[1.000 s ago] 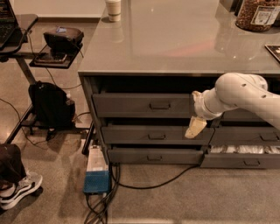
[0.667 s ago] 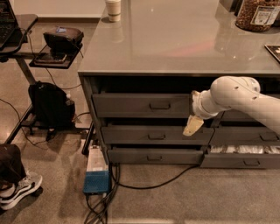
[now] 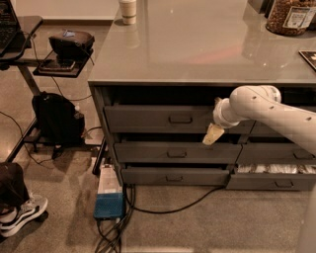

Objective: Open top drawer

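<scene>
Camera view showed the top drawer (image 3: 148, 119) directly under the counter (image 3: 197, 49), on the left side of its front face. The drawer was a wide grey metal box with a flat rectangular front. A small rectangular pull handle (image 3: 180, 119) sat at the centre of the front. Its long axis ran horizontally along the counter's front edge, and the front faced the camera. A dark gap lay between its upper edge and the counter top.

The gripper (image 3: 213, 134), pale beige and tapered, hung at the right end of the drawer front near its lower edge, well to the right of the handle. It was apart; whether it touched the front could not be told. The white, rounded arm (image 3: 266, 106) reached in from the right and covered the drawer's right end.

Two shallower grey drawers lay below: the second drawer (image 3: 148, 153) and the third drawer (image 3: 148, 176). A lower drawer of the right-hand stack (image 3: 276, 180) stood pulled out with pale contents inside.

A cup (image 3: 128, 10) stood near the glossy counter's far left corner, and a jar (image 3: 291, 17) near the far right corner. On the floor below the front left corner lay a blue-and-white box (image 3: 109, 195) with black cables (image 3: 168, 210). A black backpack (image 3: 57, 118) sat further left.
</scene>
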